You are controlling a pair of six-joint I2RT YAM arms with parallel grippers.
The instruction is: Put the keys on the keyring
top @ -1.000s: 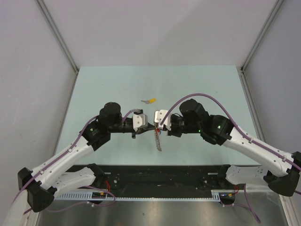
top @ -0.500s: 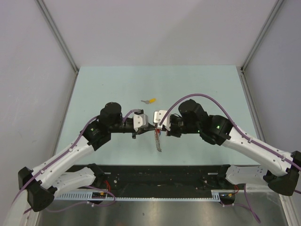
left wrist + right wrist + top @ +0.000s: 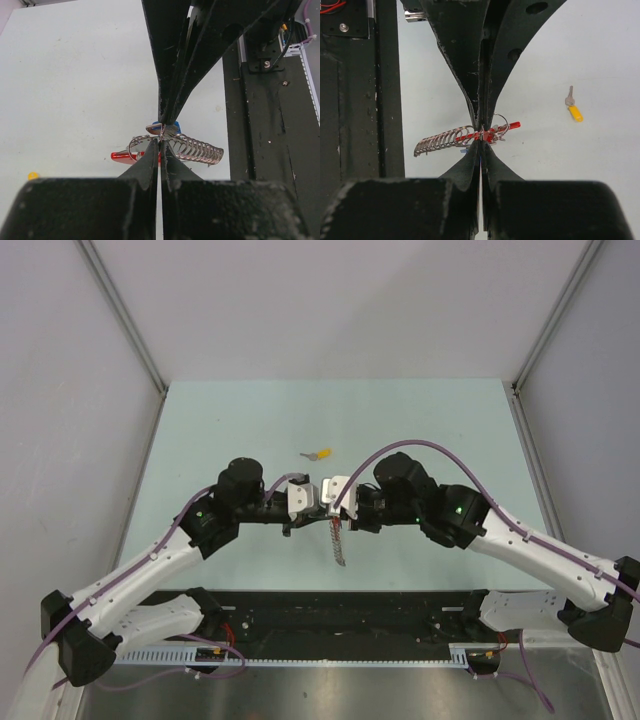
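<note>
The keyring (image 3: 338, 540) is held above the table between both grippers, its silvery coil hanging toward the near edge. In the left wrist view its coil (image 3: 196, 147) and red tag (image 3: 121, 156) show behind my shut left gripper (image 3: 161, 138), which pinches its ring. My right gripper (image 3: 481, 142) is shut tip to tip against the left one, on a blue-capped key (image 3: 173, 125) at the ring. The keyring (image 3: 442, 140) shows there too. A yellow-capped key (image 3: 320, 453) lies loose on the table beyond the grippers; it also shows in the right wrist view (image 3: 575, 113).
The black base plate (image 3: 340, 612) with cable tracks runs along the near edge under the arms. Grey walls stand close on both sides and behind the pale green table (image 3: 220, 420).
Both wrists have edged a little closer together. The keyring still hangs between the shut tips, and the yellow key has not moved.
</note>
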